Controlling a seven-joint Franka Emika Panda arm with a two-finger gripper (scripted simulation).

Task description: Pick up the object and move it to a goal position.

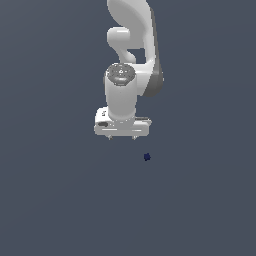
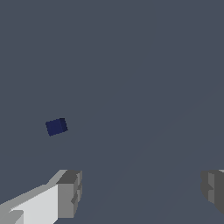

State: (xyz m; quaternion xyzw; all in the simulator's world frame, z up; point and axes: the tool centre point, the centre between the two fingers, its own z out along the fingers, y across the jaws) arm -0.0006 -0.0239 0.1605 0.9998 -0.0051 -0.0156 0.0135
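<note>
Gripper (image 1: pixel 122 137) hung from the white arm (image 1: pixel 131 60), fingers (image 2: pixel 69 192) spread wide, holding nothing. Small dark blue block (image 1: pixel 147 157) lay on the gray floor (image 1: pixel 50 200), near the gripper, a bit toward the exterior view's right. Not touched. Seen in the wrist view too (image 2: pixel 56 127), outside the gap between the fingers.

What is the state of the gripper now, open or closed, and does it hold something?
Gripper: open and holding nothing; the dark blue object lies apart from it on the floor.
</note>
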